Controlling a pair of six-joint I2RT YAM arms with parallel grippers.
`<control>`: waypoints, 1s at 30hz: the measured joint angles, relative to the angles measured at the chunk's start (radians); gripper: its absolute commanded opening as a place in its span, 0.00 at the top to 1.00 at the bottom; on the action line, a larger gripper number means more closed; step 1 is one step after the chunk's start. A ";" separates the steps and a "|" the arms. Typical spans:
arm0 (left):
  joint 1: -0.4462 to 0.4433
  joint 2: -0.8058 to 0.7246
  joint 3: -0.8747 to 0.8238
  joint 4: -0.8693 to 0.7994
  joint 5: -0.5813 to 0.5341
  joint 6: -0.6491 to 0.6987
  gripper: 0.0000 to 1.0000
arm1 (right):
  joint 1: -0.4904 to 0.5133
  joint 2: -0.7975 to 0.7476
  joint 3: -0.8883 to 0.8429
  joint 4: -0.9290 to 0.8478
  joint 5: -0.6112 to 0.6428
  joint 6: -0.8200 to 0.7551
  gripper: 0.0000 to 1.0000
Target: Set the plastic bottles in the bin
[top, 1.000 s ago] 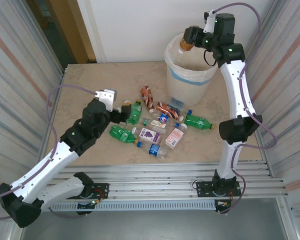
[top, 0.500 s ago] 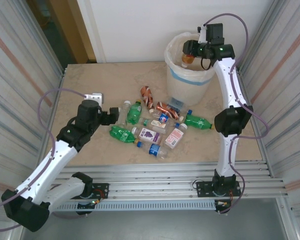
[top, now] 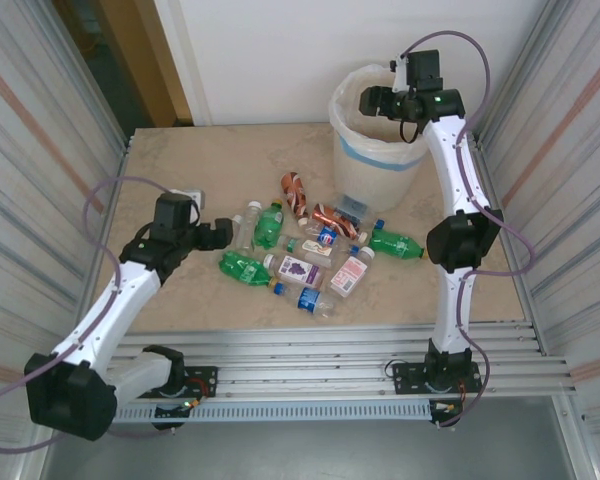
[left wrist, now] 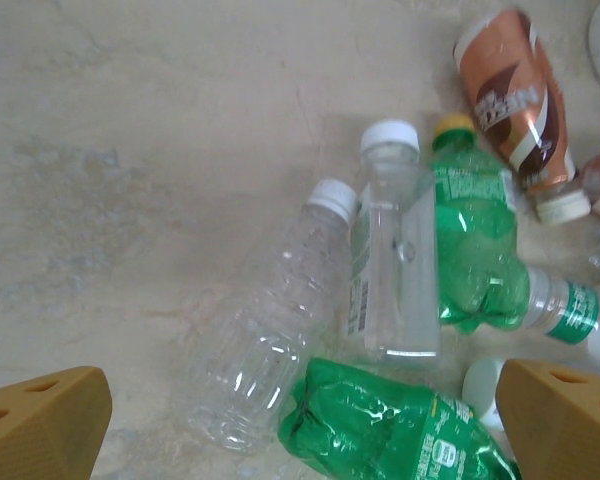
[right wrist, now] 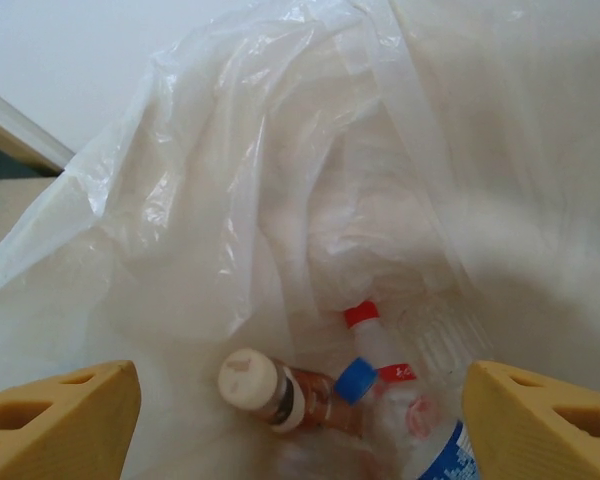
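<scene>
Pale marbled table [top: 180, 180] sits boxed in by ribbed side panels [top: 40, 150] and a white back wall [top: 260, 50], so both arms work in a narrow stall. The bin [top: 380, 170] stands at the far right, close to the back wall. The right end effector [top: 375, 100] hangs over its open mouth, fingers [right wrist: 55, 420] spread with nothing between them. Its wrist camera looks down the bag liner [right wrist: 280, 150] at a brown bottle [right wrist: 275, 390] and a blue-capped bottle [right wrist: 358, 382] lying at the bottom, a pose that suits dropping rather than reaching. The other plastic bottles [top: 310, 250] lie in a loose cluster mid-table, just in front of the bin, several touching or overlapping. The left end effector [top: 225, 233] is still coming down at the cluster's left edge, spread wide and empty, apparently lining up a pick. Nearest to it lies a clear bottle [left wrist: 280, 330] with bare table along its left side, where a finger could probably slide in. Its right side presses against a white-capped clear bottle [left wrist: 395, 260], and a crushed green bottle [left wrist: 380, 430] crowds its base, so that flank looks tight. Bare table to the left offers swinging room, while the right arm runs close to its side panel.
</scene>
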 measured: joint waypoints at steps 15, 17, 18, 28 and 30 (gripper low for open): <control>0.080 0.299 0.174 -0.174 0.074 0.165 0.14 | 0.010 -0.316 -0.142 -0.071 0.150 -0.016 0.02; 0.106 0.319 0.181 -0.175 0.085 0.169 0.14 | 0.010 -0.418 -0.257 -0.062 0.182 -0.015 0.02; 0.113 0.327 0.183 -0.176 0.087 0.170 0.14 | 0.010 -0.468 -0.318 -0.058 0.193 -0.014 0.02; 0.119 0.404 0.207 -0.189 0.137 0.183 0.16 | 0.021 -0.794 -0.838 0.006 0.250 0.061 0.02; 0.119 0.422 0.212 -0.191 0.140 0.184 0.16 | 0.028 -0.826 -0.880 0.007 0.264 0.073 0.02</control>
